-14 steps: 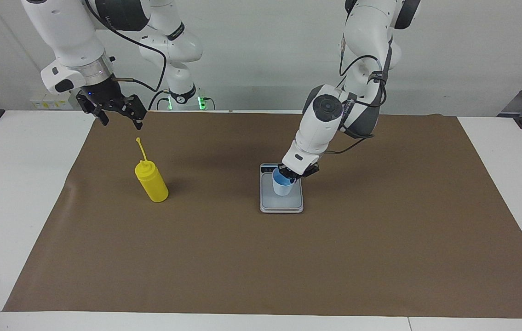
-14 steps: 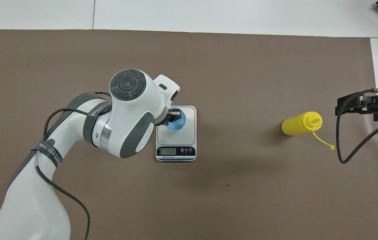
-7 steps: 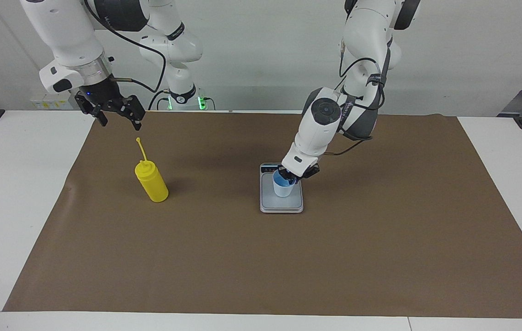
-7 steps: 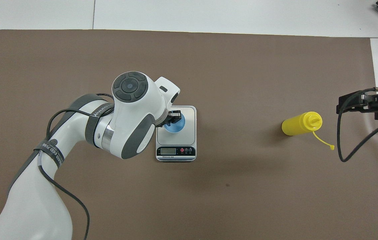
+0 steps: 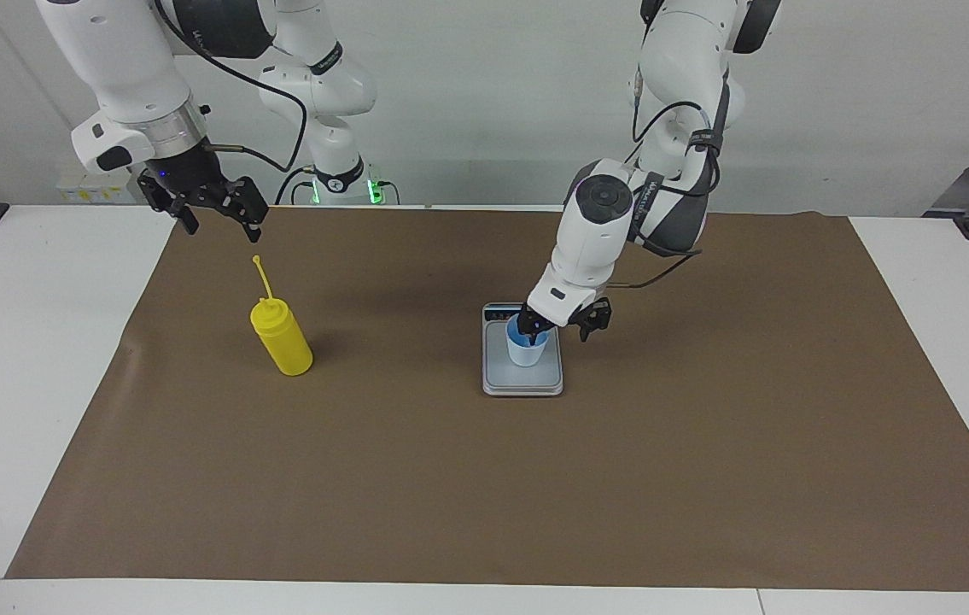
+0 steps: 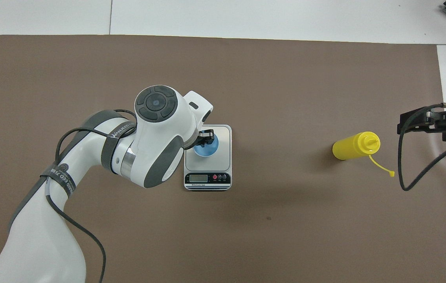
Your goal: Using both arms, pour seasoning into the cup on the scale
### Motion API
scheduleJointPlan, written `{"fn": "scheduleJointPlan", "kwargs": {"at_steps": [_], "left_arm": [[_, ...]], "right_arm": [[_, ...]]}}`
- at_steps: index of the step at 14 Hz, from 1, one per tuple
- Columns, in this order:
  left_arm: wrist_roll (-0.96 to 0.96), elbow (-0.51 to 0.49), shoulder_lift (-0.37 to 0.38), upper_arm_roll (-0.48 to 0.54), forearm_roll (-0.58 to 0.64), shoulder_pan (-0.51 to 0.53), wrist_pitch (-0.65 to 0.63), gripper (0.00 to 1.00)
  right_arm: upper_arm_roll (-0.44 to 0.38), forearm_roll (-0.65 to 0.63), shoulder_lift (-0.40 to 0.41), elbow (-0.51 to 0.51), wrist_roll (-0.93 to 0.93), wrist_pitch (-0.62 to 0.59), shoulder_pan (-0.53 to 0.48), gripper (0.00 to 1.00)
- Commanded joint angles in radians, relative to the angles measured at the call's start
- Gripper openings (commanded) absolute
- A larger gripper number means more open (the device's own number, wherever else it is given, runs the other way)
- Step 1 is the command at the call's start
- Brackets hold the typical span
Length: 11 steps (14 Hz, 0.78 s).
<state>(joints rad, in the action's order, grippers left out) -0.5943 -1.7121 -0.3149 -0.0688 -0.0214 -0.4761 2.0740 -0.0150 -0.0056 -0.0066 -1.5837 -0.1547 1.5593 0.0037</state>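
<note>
The pale blue cup point(image 5: 525, 352) stands upright on the scale point(image 5: 522, 383), whose display end is nearest the robots. My left gripper point(image 5: 559, 330) is low at the cup's rim and open: one finger is inside the cup and the other is outside it, and they do not clamp the wall. In the overhead view the cup point(image 6: 207, 148) and scale point(image 6: 223, 135) show, with the left gripper point(image 6: 206, 138) mostly hidden under its wrist. The yellow seasoning bottle point(image 5: 282, 340) stands upright toward the right arm's end, cap strap up. My right gripper point(image 5: 223, 220) hangs open in the air, over the mat beside the bottle point(image 6: 354, 146).
A brown mat point(image 5: 484, 495) covers most of the white table point(image 5: 14, 359). The right gripper's black cable point(image 6: 403, 173) loops down close to the bottle's cap strap point(image 6: 382, 167).
My left gripper has opened and let go of the cup's rim; the cup stays upright on the scale. The right gripper has hardly moved.
</note>
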Motion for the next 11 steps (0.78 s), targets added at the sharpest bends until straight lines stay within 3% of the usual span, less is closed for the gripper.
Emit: {"fn": "scheduleJointPlan", "kwargs": {"at_steps": [1, 6, 11], "left_arm": [[0.007, -0.014, 0.077, 0.001, 0.018, 0.071, -0.017, 1.0], [0.172, 0.006, 0.126, 0.001, 0.02, 0.191, -0.098, 1.0], [0.411, 0.002, 0.218, 0.0, 0.018, 0.321, -0.218, 1.0]], "right_arm": [[0.004, 0.018, -0.032, -0.053, 0.021, 0.031, -0.022, 1.0], [0.004, 0.018, -0.044, -0.077, 0.036, 0.03, -0.059, 1.0], [0.0, 0.019, -0.084, -0.159, 0.265, 0.088, -0.082, 1.0]]}}
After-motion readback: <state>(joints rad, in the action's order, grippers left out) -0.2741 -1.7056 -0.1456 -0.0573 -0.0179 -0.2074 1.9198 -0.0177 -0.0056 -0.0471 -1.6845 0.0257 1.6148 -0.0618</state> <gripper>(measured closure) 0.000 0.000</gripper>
